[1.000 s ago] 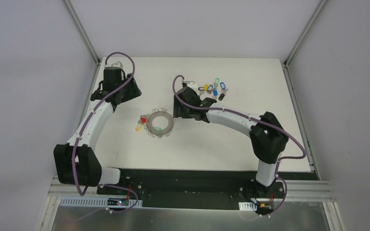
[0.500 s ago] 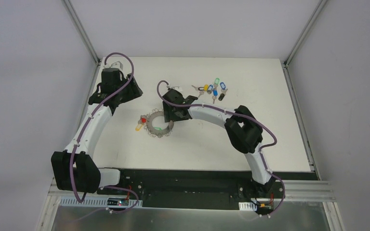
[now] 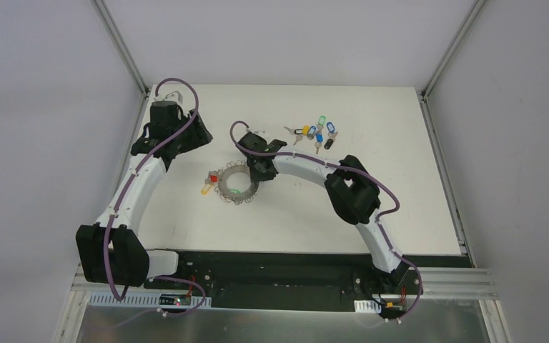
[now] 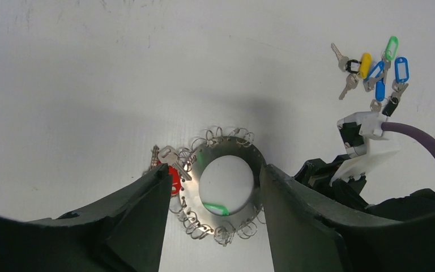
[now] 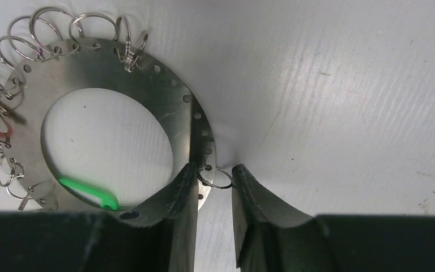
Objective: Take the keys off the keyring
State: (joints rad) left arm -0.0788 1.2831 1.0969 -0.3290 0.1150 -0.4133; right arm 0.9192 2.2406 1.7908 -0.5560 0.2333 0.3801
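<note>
The keyring (image 3: 237, 187) lies flat mid-table, a grey metal ring fringed with wire loops. A red-tagged key (image 3: 213, 177) and a yellow-orange-tagged key (image 3: 204, 191) hang off its left edge. My right gripper (image 3: 256, 170) is at the ring's right rim. In the right wrist view the keyring (image 5: 119, 79) fills the left half, and the gripper (image 5: 214, 173) is closed to a narrow gap on one small wire loop (image 5: 215, 177). My left gripper (image 3: 199, 136) is open and empty, up and left of the ring. The left wrist view shows the keyring (image 4: 226, 148) between the gripper's (image 4: 215, 170) tips, the red tag (image 4: 174, 184) half hidden.
A pile of loose keys with blue, green, yellow and black tags (image 3: 318, 132) lies at the back right of the ring; it also shows in the left wrist view (image 4: 376, 73). The right arm's purple cable (image 4: 425, 141) runs beside the ring. Metal frame posts stand at the table's back corners.
My right gripper has come down to the keyring's right rim. The left arm has barely moved. The keyring stays put.
</note>
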